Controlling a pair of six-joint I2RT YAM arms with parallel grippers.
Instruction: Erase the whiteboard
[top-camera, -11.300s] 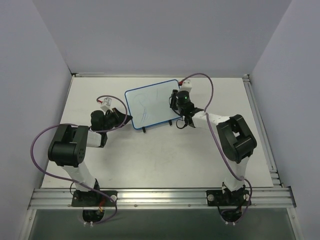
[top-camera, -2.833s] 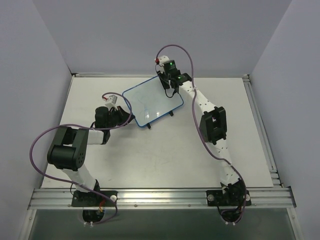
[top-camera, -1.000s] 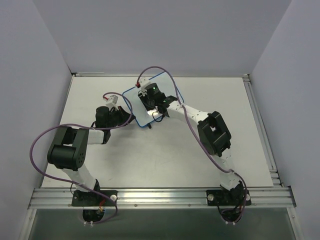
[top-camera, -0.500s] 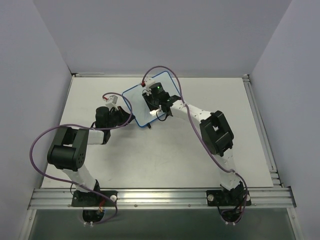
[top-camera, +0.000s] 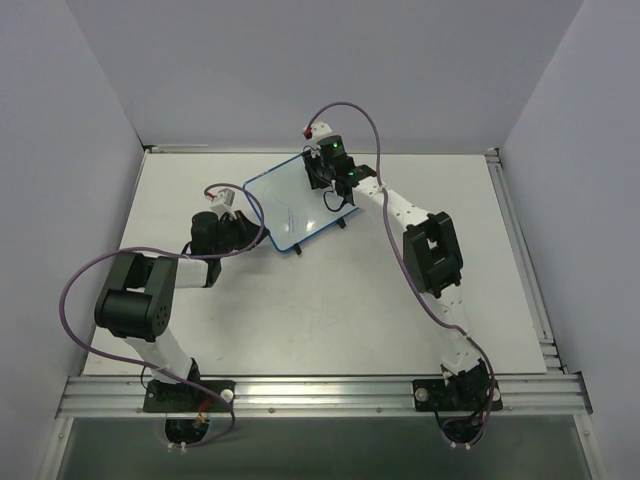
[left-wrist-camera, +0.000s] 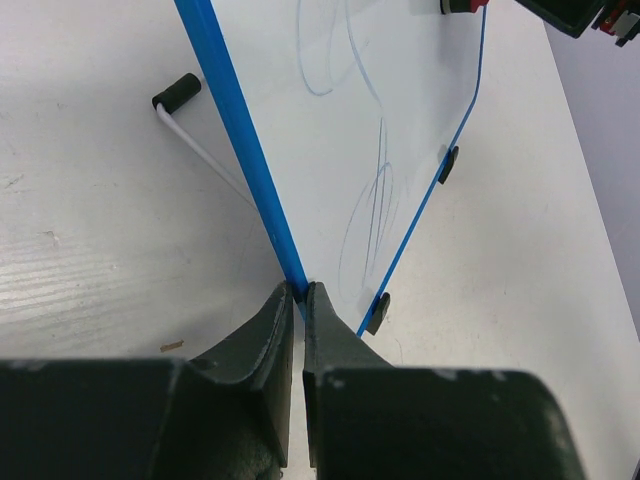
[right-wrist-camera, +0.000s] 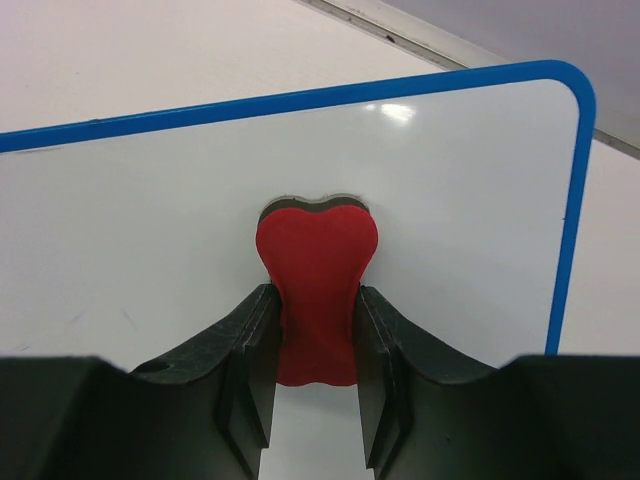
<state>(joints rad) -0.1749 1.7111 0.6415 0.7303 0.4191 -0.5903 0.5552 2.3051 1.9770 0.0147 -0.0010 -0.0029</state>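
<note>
Since half a second ago my right gripper (right-wrist-camera: 315, 297) has swept from mid-board to the far corner, jaws clamped on the red eraser (right-wrist-camera: 317, 240) to press it flat; left gripper (left-wrist-camera: 302, 297) pinches the whiteboard (top-camera: 285, 208) by its blue rim (left-wrist-camera: 225, 110), steadying it, tilted at the far middle of the table (top-camera: 300, 320), against my wiping; faint scribbles (left-wrist-camera: 375, 200) remain.
</note>
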